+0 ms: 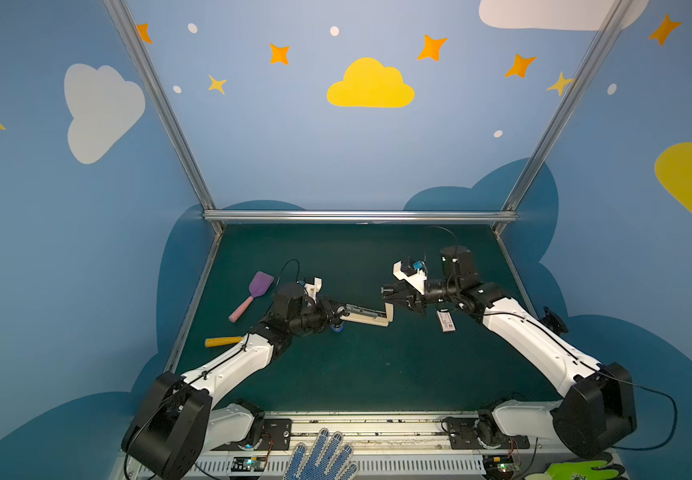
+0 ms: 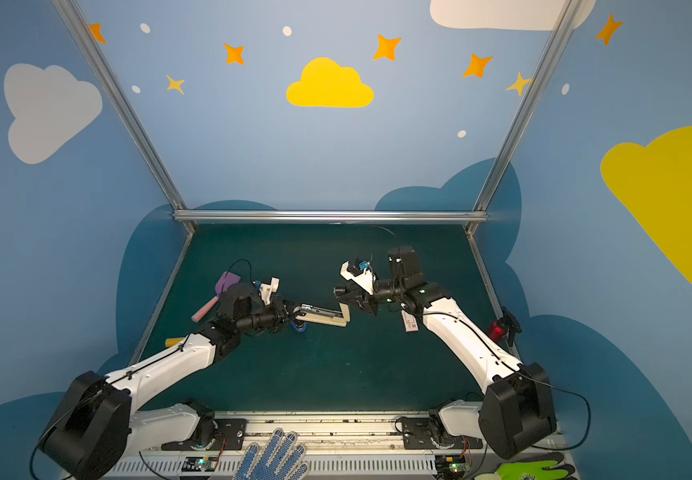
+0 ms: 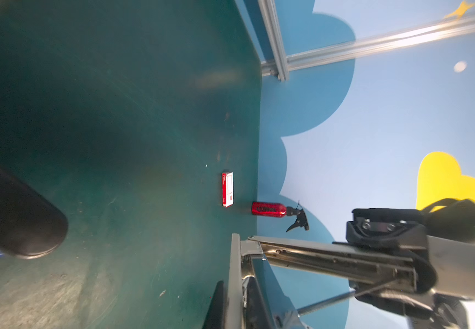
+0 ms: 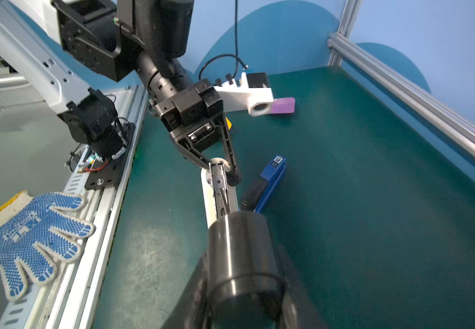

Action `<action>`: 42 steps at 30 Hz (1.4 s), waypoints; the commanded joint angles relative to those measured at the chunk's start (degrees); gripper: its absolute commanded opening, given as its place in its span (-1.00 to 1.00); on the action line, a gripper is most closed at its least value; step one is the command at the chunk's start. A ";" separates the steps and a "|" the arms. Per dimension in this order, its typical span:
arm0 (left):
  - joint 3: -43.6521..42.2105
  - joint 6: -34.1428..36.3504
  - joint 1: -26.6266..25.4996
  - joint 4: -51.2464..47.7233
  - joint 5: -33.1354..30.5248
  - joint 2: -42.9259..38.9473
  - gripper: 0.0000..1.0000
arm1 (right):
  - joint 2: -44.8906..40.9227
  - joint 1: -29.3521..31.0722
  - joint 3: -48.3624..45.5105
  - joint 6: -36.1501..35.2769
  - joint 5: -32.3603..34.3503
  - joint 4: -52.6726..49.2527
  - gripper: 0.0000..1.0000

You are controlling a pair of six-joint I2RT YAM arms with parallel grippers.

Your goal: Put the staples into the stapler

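We see the stapler (image 1: 368, 318), beige w/ a metal magazine, swung open near the centre of the green mat (image 1: 356, 374). L side: the left gripper (image 1: 342, 311) has its fingers (image 4: 230, 159) pinched tight on the magazine rail at the stapler's 9 o'clock end. R side: the right gripper (image 1: 389, 300) sits at the 3 o'clock end. Its fingers (image 3: 216, 306) are either side of the upturned beige arm and clamp it, as far as we can make out. The magazine channel lies uncovered, but we can't tell whether any staples sit in it. The staples box (image 1: 446, 322), white w/ red print, lies flat on the mat at 3 o'clock from the stapler. It's under the right arm and apart from both grippers (we can't see inside it). A blue stapler (image 4: 267, 182) lies just beside the beige one, approx. 8 o'clock.
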 commanded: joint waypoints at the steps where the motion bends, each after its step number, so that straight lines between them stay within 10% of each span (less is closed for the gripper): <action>1: -2.37 0.88 0.54 -0.42 3.44 -3.82 -0.92 | -0.54 -7.55 -1.82 15.23 6.05 21.16 -1.00; 26: -11.35 -8.90 5.68 12.53 -4.05 -18.30 -0.92 | 18.53 -20.87 -16.20 73.61 6.02 74.43 -1.00; 42: -15.13 -7.82 -1.60 18.79 -19.38 -16.13 -0.92 | 11.71 -18.36 -16.39 66.93 1.92 53.67 -0.65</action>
